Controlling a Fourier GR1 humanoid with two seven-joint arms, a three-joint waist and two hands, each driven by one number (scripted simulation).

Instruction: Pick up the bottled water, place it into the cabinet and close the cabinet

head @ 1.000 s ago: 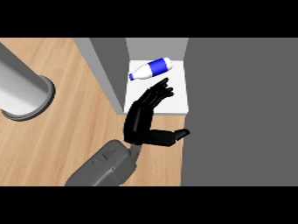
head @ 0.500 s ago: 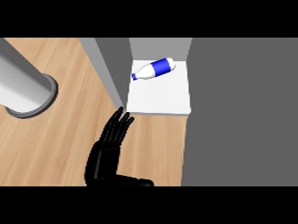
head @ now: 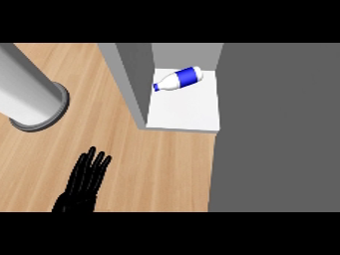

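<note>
Now the bottle [head: 177, 79] lies on its side on the cabinet [head: 183, 114] shelf. One hand [head: 86, 182], fingers straight, holds nothing above the floor.

A light wooden surface [head: 150, 164] with visible grain fills the lower left. A tall pale grey cylinder [head: 18, 94], perhaps a canister, stands upright at its left edge.

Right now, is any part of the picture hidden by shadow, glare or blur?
Head view: light is even, no glare; the white-and-blue water bottle lies plainly lit on the white cabinet shelf; the black hand is cut by the lower edge.
</note>
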